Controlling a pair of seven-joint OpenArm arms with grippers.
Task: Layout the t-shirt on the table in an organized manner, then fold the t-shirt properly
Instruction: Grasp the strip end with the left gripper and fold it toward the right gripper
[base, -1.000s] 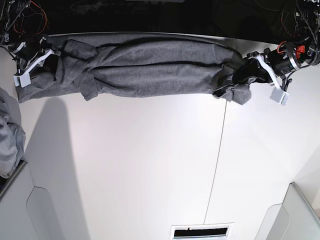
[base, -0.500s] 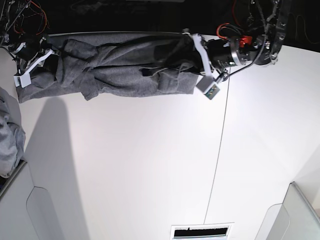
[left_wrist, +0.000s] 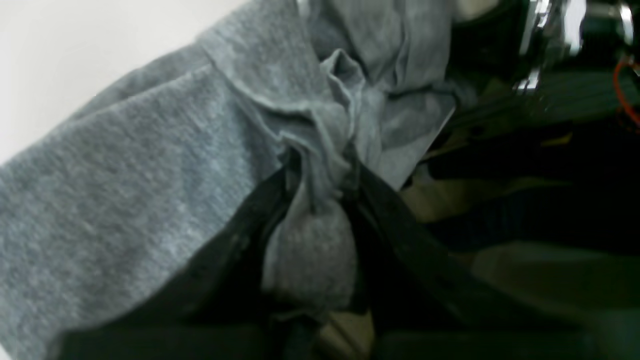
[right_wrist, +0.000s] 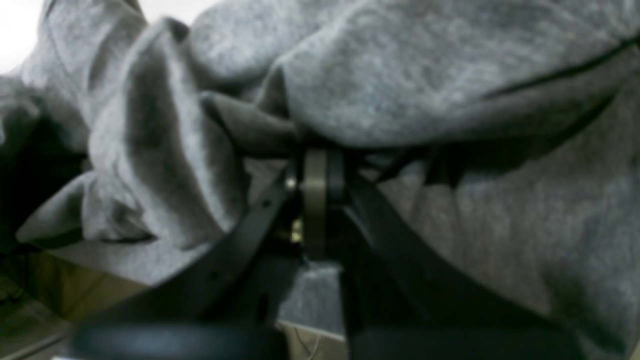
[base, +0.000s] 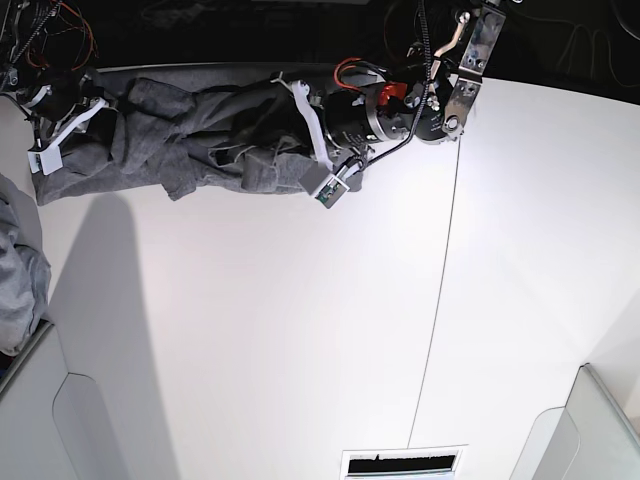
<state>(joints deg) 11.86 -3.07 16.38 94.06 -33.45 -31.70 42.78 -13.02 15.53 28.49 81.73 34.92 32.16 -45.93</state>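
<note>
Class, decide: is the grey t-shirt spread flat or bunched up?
Bunched: the t-shirt lies as a wrinkled, gathered band along the table's far edge, not flat.

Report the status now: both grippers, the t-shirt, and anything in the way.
Left gripper pinching a bunched fold of the t-shirt. Right gripper shut on its other end. T-shirt bunched along the far edge of the table. Nothing in the way.

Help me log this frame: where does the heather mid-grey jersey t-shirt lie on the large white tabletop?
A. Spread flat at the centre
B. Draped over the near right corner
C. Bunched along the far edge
C: the heather mid-grey jersey t-shirt is gathered along the far edge of the large white tabletop.
</note>
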